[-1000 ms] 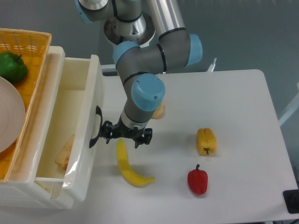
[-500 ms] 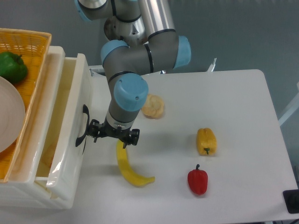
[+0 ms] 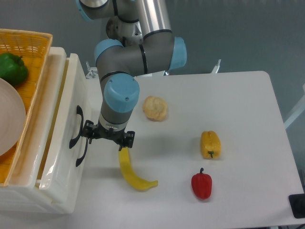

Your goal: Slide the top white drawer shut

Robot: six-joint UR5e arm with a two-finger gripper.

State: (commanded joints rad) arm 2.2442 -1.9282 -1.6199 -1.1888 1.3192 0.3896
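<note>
The top white drawer [image 3: 75,90] stands at the left with its front pushed almost flush with the cabinet; only a thin slit of its inside shows. Its black curved handle [image 3: 75,128] faces right. My gripper [image 3: 107,136] hangs below the blue wrist, pointing down at the table right beside that handle. Its left finger [image 3: 88,130] is against the drawer front and its jaws look spread, with nothing between them. The fingertips are in plain view below the wrist.
The lower white drawer's black handle [image 3: 82,153] sits just below. A yellow woven basket [image 3: 38,47] on the cabinet holds a green pepper [image 3: 12,67] and a plate [image 3: 9,121]. On the table lie a banana [image 3: 131,172], a bun [image 3: 156,108], a yellow pepper [image 3: 210,144] and a red pepper [image 3: 201,185].
The gripper has moved left along the table, pushing the top drawer's front with it. The drawer has gone from wide open to nearly shut, hiding its contents.
</note>
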